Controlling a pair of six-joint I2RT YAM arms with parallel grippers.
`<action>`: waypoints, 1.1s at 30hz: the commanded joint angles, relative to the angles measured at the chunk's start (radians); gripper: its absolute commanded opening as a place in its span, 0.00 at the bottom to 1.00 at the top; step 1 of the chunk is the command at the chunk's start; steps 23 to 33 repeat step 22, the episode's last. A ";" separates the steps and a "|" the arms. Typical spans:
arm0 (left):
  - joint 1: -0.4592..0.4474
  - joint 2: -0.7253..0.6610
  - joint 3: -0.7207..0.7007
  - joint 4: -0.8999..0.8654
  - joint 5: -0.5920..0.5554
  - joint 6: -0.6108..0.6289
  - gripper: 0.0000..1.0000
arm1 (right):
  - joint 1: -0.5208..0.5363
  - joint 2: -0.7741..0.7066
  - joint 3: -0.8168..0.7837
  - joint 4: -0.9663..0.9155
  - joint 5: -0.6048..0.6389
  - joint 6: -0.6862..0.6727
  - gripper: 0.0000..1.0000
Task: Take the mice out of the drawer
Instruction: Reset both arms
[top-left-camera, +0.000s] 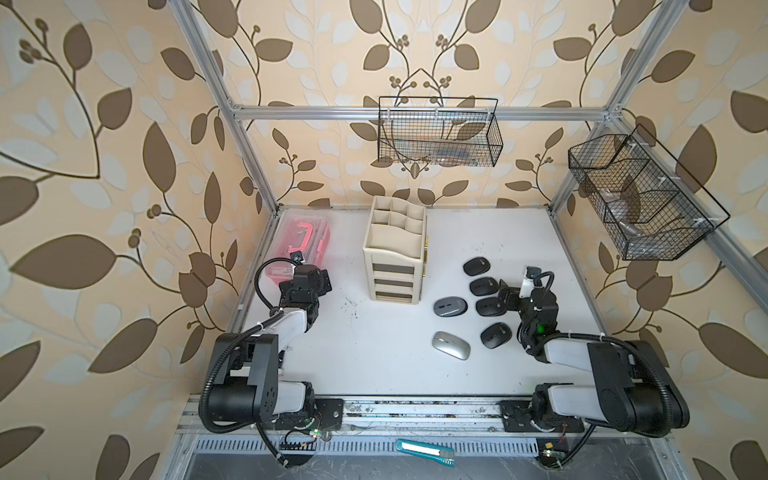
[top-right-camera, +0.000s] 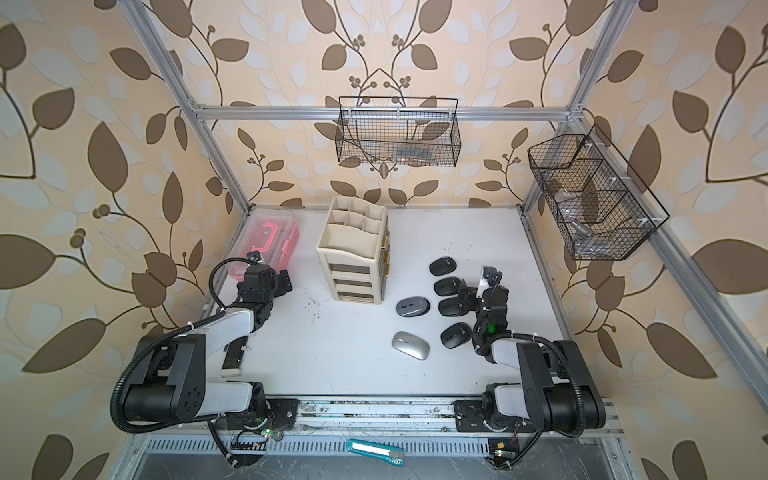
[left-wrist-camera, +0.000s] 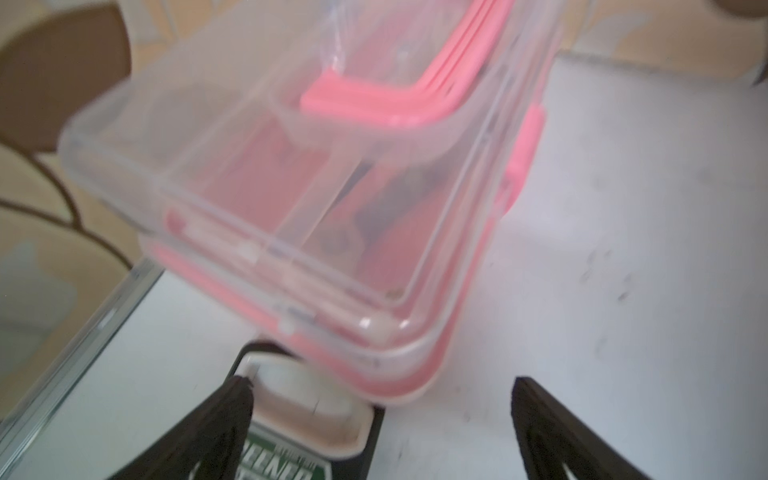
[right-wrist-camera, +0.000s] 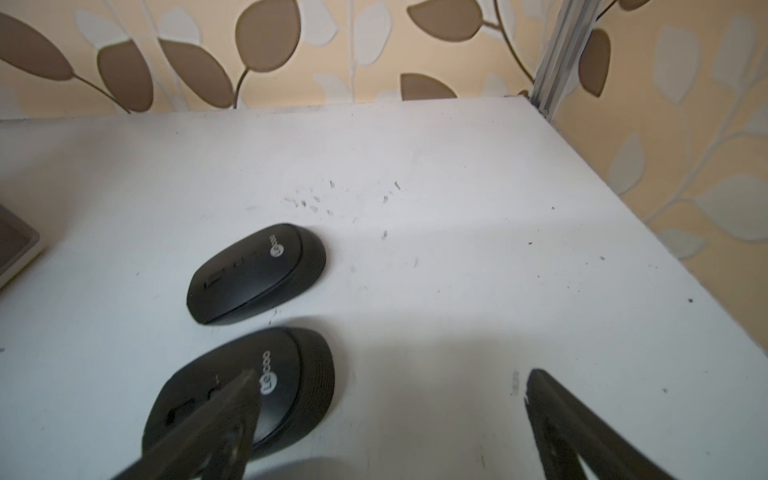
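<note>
Evidently the mice (top-left-camera: 484, 286) are lying out on the white table (top-left-camera: 374, 365), near the drawer unit (top-left-camera: 395, 253), looking light, rigid and slick-domed, best pinched across their flanks. Right gripper (right-wrist-camera: 388, 386) and left gripper (left-wrist-camera: 382, 382) are both gaping wide, holding nothing.

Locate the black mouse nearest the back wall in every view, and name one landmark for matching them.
Top view: black mouse, rearmost of the row, right of the beige drawer organizer.
Top view: same spot, right of the organizer.
Left wrist: not in it.
Right wrist: the farther of the two black mice.
Shared landmark: the organizer, whose corner shows at the right wrist picture's edge.
</note>
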 joint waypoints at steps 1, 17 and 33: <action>-0.008 0.072 -0.187 0.475 0.063 0.067 0.99 | 0.004 -0.001 -0.001 0.125 -0.017 -0.037 1.00; 0.006 0.170 -0.054 0.282 0.071 0.053 0.99 | 0.000 -0.002 -0.002 0.124 -0.036 -0.041 1.00; 0.007 0.156 -0.072 0.299 0.066 0.051 0.99 | 0.001 -0.001 -0.002 0.124 -0.036 -0.042 1.00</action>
